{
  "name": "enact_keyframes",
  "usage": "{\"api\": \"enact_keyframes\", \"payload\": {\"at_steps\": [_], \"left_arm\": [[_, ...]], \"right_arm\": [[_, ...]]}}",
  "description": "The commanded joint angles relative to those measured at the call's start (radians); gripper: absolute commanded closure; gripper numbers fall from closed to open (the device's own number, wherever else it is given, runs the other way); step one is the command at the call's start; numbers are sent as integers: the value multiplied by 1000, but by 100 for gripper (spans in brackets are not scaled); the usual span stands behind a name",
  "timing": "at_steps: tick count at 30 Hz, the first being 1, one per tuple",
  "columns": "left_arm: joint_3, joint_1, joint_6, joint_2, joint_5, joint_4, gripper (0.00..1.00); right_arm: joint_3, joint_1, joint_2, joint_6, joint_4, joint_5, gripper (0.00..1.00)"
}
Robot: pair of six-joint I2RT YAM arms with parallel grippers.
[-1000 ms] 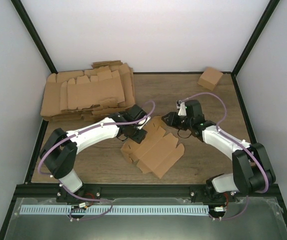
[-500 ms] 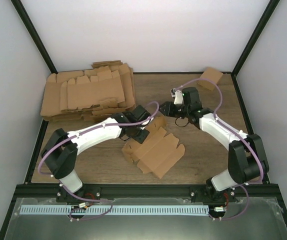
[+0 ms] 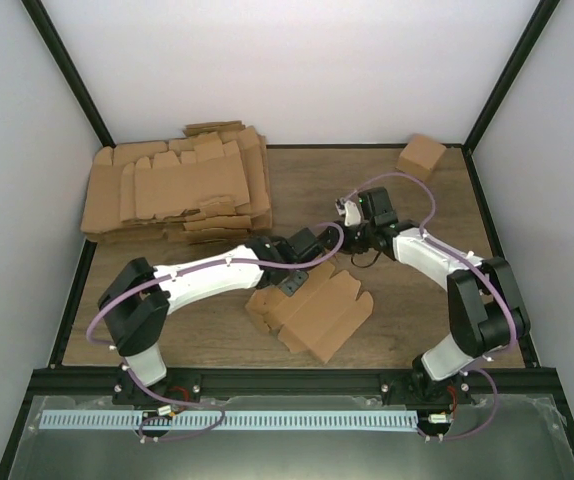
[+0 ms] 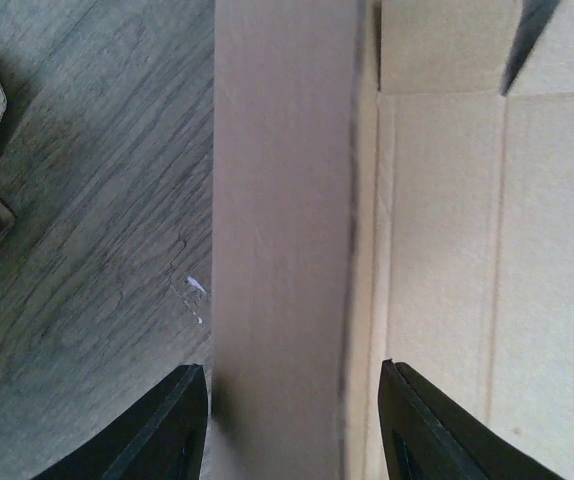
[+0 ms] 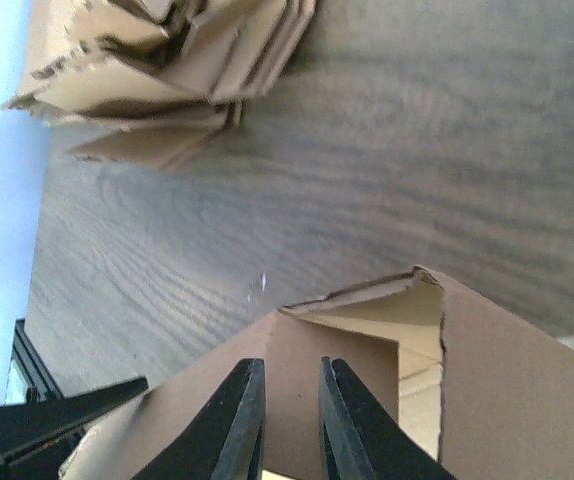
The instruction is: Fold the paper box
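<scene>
- Your two arms rise from the near edge of the wooden table (image 3: 317, 185). The left stretches low across the near-left boards and the right bends in from the near right, with purple cables looping over both.
- The paper box (image 3: 317, 315) lies mid-table just beyond the bases. It is a flat, notched blank with one strip along its far-left edge standing upright.
- Both wrists crowd over that far edge, almost meeting, and hide part of it from the overhead camera.
- Farther back on the left sits a thick pile of cardboard blanks (image 3: 177, 190), well apart from the box. A small cube-like carton (image 3: 421, 156) stands in the far right corner.
- Your left gripper (image 4: 292, 365) straddles the upright strip from above. One finger is on the table side, just beside the strip, and the other is over the blank's flat inner face with a slim gap showing. The fingers are spread and clamp nothing.
- Your right gripper (image 5: 292, 365) meets the raised cardboard at the box's far end. Its fingers are drawn close, leaving only a narrow slit with brown card behind it. You cannot tell whether they pinch the flap.
</scene>
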Motion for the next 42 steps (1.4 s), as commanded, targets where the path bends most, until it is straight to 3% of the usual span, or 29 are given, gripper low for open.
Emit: {"api": "enact_keyframes", "payload": {"at_steps": [1, 4, 17, 26, 30, 33, 39, 42], "left_arm": [[31, -41, 2, 29, -116, -19, 51], [33, -62, -1, 35, -150, -19, 50], [24, -126, -19, 49, -262, -9, 54], [25, -190, -47, 67, -399, -15, 73], [26, -215, -57, 62, -447, -23, 76], [24, -228, -62, 60, -464, -26, 75], [11, -235, -69, 48, -436, -19, 56], [-17, -235, -73, 12, -406, 2, 56]], "right_arm": [[-42, -7, -50, 6, -6, -69, 81], [-63, -7, -59, 17, 3, -100, 75], [-113, -7, -102, 37, -10, -132, 69], [-141, -7, -141, 45, -18, -109, 69], [-147, -7, -160, 59, -18, -109, 68], [-154, -7, -173, 70, -14, -113, 68], [-174, -7, -181, 78, -5, -104, 68], [-183, -7, -183, 79, 3, -95, 68]]}}
